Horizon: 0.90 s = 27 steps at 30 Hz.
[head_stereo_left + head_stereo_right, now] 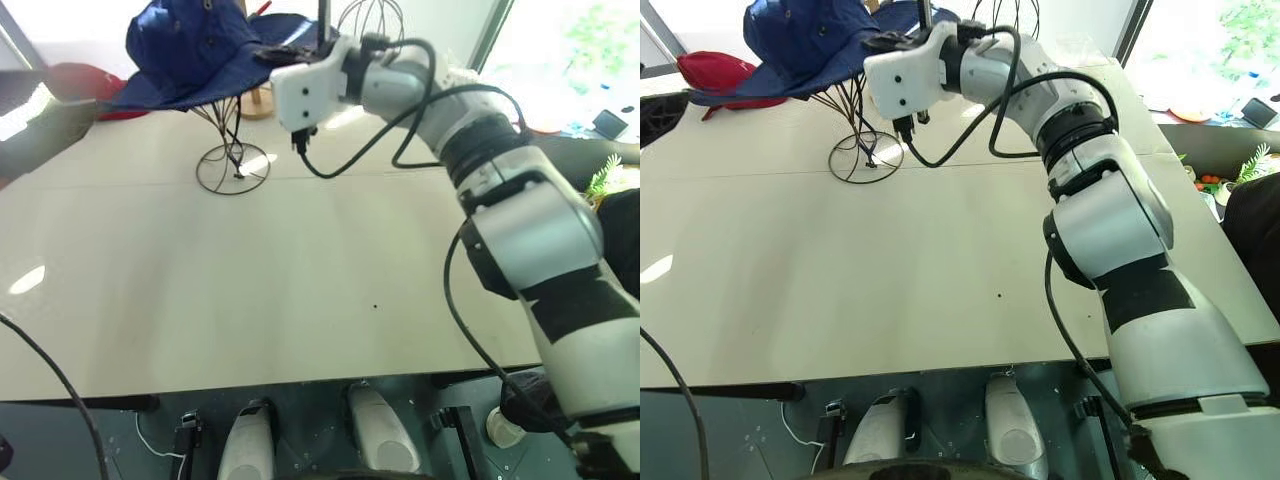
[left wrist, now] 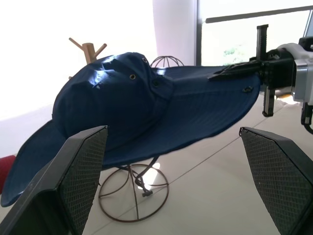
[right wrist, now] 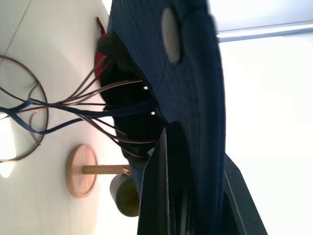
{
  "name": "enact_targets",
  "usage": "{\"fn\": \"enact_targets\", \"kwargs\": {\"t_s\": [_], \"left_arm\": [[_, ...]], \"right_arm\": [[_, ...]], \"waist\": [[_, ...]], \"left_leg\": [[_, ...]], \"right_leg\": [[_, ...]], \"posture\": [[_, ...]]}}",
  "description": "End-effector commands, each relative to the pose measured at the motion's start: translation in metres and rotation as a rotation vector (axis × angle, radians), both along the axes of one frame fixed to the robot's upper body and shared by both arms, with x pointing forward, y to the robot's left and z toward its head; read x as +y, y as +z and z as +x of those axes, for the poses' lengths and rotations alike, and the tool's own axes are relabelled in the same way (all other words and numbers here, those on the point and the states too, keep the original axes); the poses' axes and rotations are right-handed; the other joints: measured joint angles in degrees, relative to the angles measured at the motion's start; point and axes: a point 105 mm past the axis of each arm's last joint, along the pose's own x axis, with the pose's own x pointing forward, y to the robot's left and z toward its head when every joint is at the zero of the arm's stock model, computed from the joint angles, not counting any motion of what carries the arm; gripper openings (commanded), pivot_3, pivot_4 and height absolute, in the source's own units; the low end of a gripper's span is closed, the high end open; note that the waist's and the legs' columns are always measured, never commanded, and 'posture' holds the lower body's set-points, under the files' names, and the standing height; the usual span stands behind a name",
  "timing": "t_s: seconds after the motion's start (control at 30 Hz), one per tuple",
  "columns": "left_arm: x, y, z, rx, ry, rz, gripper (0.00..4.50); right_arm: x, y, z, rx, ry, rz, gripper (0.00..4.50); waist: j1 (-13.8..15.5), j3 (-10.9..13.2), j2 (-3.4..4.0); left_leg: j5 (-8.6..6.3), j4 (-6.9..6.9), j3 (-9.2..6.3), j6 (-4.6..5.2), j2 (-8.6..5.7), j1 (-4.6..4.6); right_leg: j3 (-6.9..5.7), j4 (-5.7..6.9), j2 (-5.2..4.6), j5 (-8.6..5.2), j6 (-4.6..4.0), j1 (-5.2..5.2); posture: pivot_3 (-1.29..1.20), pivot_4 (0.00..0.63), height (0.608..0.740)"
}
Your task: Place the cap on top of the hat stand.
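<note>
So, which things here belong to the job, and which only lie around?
For the job:
- cap
- hat stand
- right claw, shut on the cap's brim

Only lying around:
- red cap
- wooden stand
- smaller wire stand
- left claw, open

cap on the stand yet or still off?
On. The cap's crown sits over the hat stand's wire head, brim spread. The right gripper is shut on the brim edge, so not released.

Right tool (image 2: 234,71) clamped; left tool (image 2: 171,171) agape
</note>
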Motion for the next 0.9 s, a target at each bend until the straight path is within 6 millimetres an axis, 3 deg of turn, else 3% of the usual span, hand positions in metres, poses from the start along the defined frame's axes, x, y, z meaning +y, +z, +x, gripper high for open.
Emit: {"fn": "enact_targets", "kwargs": {"t_s": [0.03,0.23,0.47,0.9], "left_arm": [[0.006,0.013,-0.012,-0.037,0.015,0.016,4.5],[0.012,0.013,-0.02,-0.009,0.033,0.032,4.5],[0.026,0.015,-0.031,0.003,0.089,0.03,4.5],[0.015,0.026,-0.026,-0.002,0.104,0.033,4.5]], "right_arm": [[0.017,0.01,-0.01,-0.061,0.051,0.069,0.03],[0.026,-0.008,-0.009,-0.017,0.058,0.112,0.03],[0.026,-0.013,-0.007,0.084,0.067,0.187,0.03],[0.022,-0.033,0.0,0.141,0.033,0.17,0.03]], "waist": [[-0.1,0.0,0.0],[-0.1,0.0,-0.01],[-0.1,0.0,-0.01],[-0.2,0.0,-0.02]], "left_leg": [[0.0,0.0,0.0,0.0,0.0,0.01],[0.0,0.0,0.0,0.0,0.0,0.01],[0.0,0.0,0.0,0.0,0.01,0.02],[0.0,-0.01,-0.01,0.0,0.01,0.1]], "right_leg": [[0.0,0.0,0.0,0.0,0.0,0.0],[0.0,0.0,0.01,0.0,0.0,0.0],[0.0,0.0,0.01,0.0,0.0,0.01],[0.0,0.0,0.02,0.0,0.0,0.07]], "posture": [[0.0,0.15,0.739],[0.0,0.15,0.739],[0.0,0.15,0.739],[0.0,0.15,0.739]]}}
